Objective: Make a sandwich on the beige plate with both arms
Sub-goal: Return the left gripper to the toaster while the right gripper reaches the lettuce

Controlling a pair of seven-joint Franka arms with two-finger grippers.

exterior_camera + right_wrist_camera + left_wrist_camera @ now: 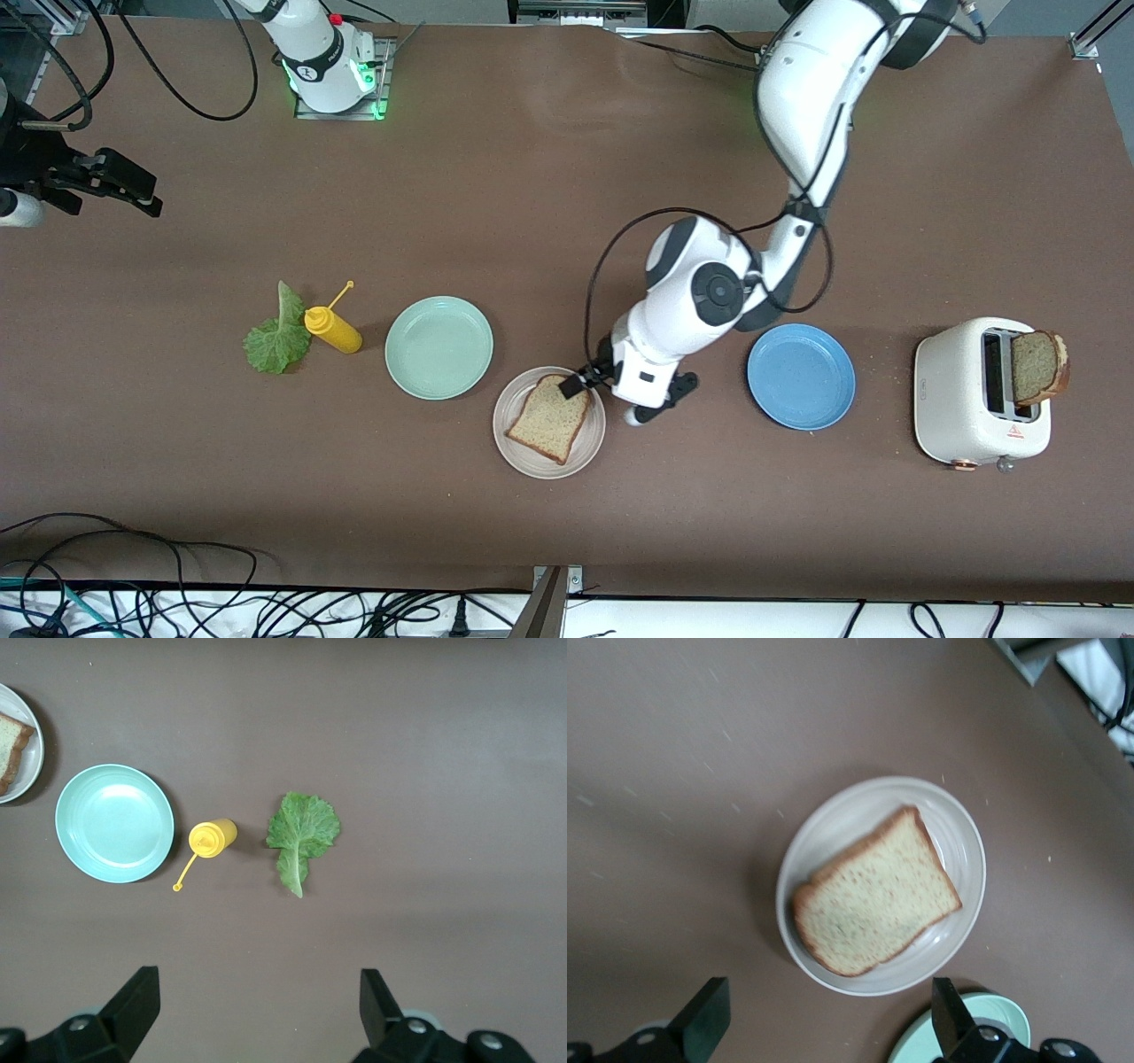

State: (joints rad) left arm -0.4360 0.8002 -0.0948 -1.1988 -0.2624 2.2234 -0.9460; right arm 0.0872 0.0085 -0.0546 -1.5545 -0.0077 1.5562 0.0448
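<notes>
One bread slice [551, 417] lies on the beige plate [592, 445]. The left gripper [580, 379] hovers over the plate's rim, jaws open and empty. The right gripper [106, 182] waits open at the right arm's end. The lettuce leaf [277, 337] lies beside the mustard bottle [333, 327].

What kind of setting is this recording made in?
Most likely a robotics lab staged as a kitchen counter: a brown-covered table with bolted arm bases, loose cables along its edge, and props such as a toaster, plates and a bread slice.
</notes>
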